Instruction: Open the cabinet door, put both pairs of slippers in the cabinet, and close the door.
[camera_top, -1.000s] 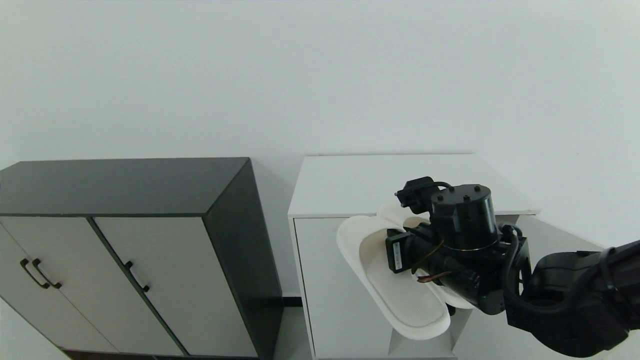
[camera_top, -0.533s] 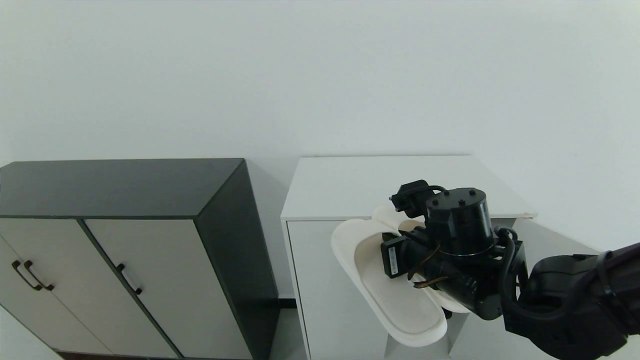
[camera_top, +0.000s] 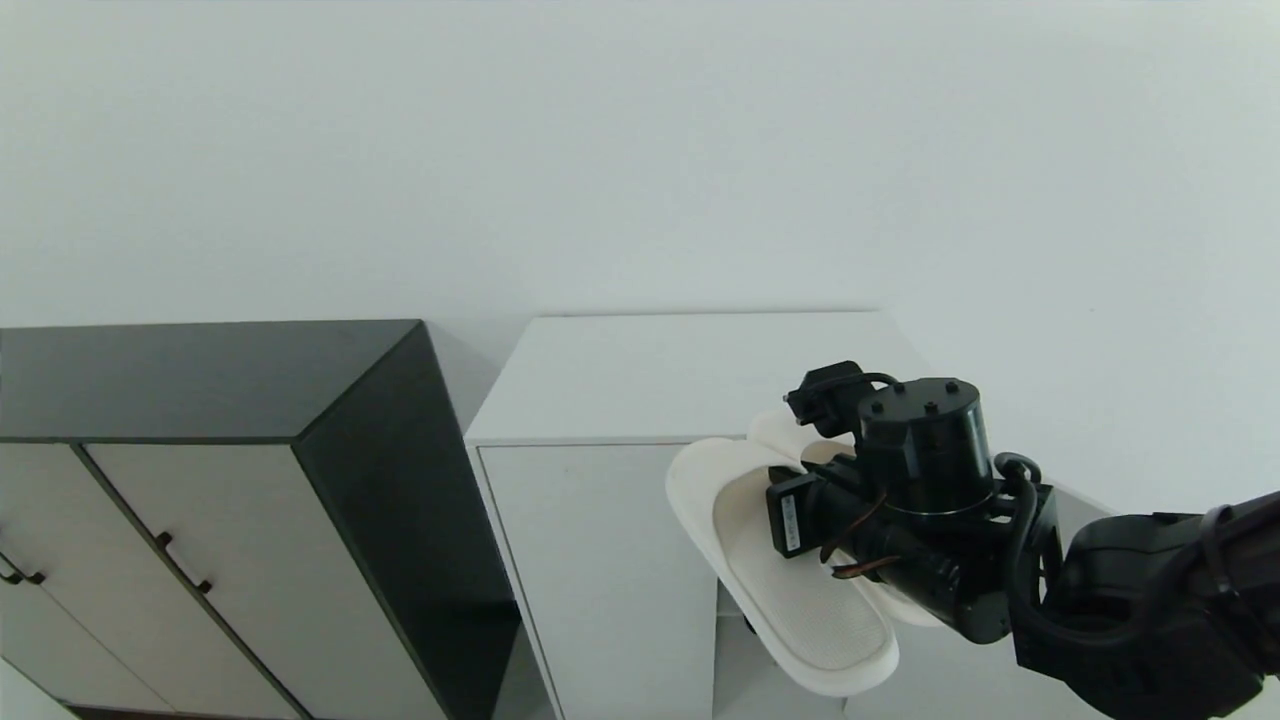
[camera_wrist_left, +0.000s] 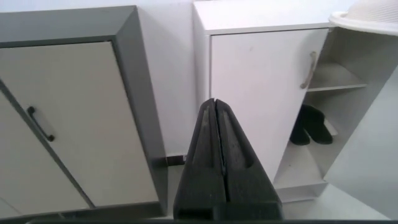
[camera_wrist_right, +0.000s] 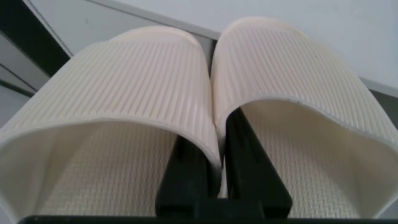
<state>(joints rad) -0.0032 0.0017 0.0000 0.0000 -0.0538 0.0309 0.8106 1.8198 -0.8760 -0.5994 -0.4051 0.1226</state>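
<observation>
My white cabinet (camera_top: 690, 375) has its door (camera_wrist_left: 261, 93) open, with the dark slippers (camera_wrist_left: 311, 124) already inside. My right gripper (camera_wrist_right: 219, 155) clamps the cream slippers (camera_top: 800, 590) before that cabinet. My left gripper (camera_wrist_left: 215, 106) is pressed together, empty. Placing and closing remain.

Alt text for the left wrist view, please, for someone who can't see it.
The shut left gripper points toward a white cabinet standing open, a dark pair of slippers inside under a shelf. A dark-framed cabinet stands beside it.
</observation>
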